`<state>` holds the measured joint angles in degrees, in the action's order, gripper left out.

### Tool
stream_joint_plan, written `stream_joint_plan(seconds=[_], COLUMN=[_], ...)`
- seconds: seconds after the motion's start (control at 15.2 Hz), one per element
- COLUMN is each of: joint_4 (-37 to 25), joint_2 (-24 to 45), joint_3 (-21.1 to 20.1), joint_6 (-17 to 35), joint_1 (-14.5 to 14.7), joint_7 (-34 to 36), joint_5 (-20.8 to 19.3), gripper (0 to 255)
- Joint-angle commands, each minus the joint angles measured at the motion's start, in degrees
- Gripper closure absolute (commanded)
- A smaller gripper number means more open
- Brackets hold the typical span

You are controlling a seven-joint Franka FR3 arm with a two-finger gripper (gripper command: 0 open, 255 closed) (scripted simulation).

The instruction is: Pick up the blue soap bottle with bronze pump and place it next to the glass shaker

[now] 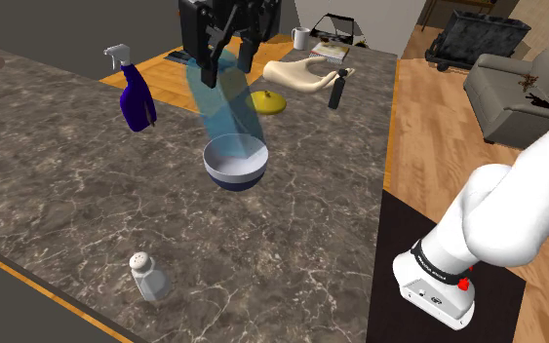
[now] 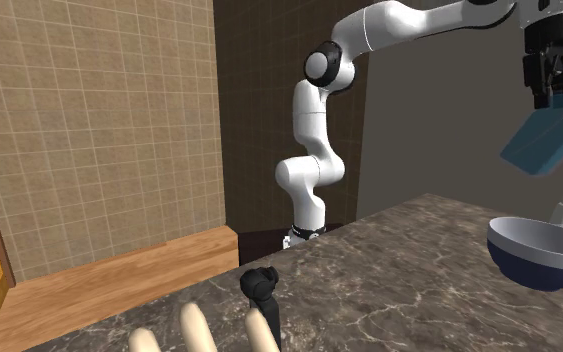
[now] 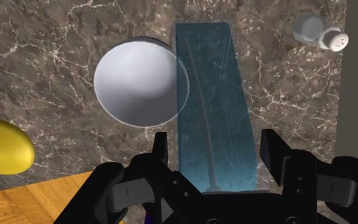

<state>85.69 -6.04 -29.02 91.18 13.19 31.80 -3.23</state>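
Note:
A see-through blue soap bottle [image 1: 225, 100] hangs tilted in the air, its lower end just above a white and dark blue bowl [image 1: 235, 162]. My gripper [image 1: 225, 44] is shut on the bottle's upper end, and the pump shows past the fingers. In the wrist view the bottle [image 3: 212, 108] runs out from between my gripper [image 3: 212, 153] fingers, beside the bowl [image 3: 139, 79]. The glass shaker [image 1: 147, 275] stands upright near the counter's front edge, well apart from the bowl; it also appears past the bottle's far end [image 3: 320, 30]. In the second exterior view the gripper [image 2: 551, 75] carries the bottle [image 2: 549, 135] over the bowl [image 2: 539, 250].
On the dark marble counter [image 1: 58, 175] stand a purple spray bottle [image 1: 136, 93], a yellow lid-like thing [image 1: 265, 100], a black grinder [image 1: 337, 90] and a white mug [image 1: 302, 38]. An armchair [image 1: 511, 93] stands on the wooden floor beyond the counter's edge.

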Motion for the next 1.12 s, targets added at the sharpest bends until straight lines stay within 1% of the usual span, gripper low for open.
stream_joint_plan(seconds=[0.0, 0.2, 0.33, 0.46, 0.53, 1.06], joint_4=[-4.6, -11.5, -17.1, -23.9, -25.4, -12.8], joint_2=[4.8, 12.1, 17.5, 23.5, 24.7, 20.1], joint_3=[-2.6, -5.4, -6.7, -7.3, -7.1, -7.0], joint_6=[-0.8, -2.2, -3.8, -6.0, -6.5, 2.2], joint_1=[1.4, 4.6, 7.7, 11.8, 12.9, 9.3], joint_7=[3.7, 8.6, 11.6, 14.1, 14.5, 14.7], joint_5=[-2.9, -8.0, -11.9, -16.0, -16.8, -13.7], gripper=[255, 255, 255, 255, 255, 255])
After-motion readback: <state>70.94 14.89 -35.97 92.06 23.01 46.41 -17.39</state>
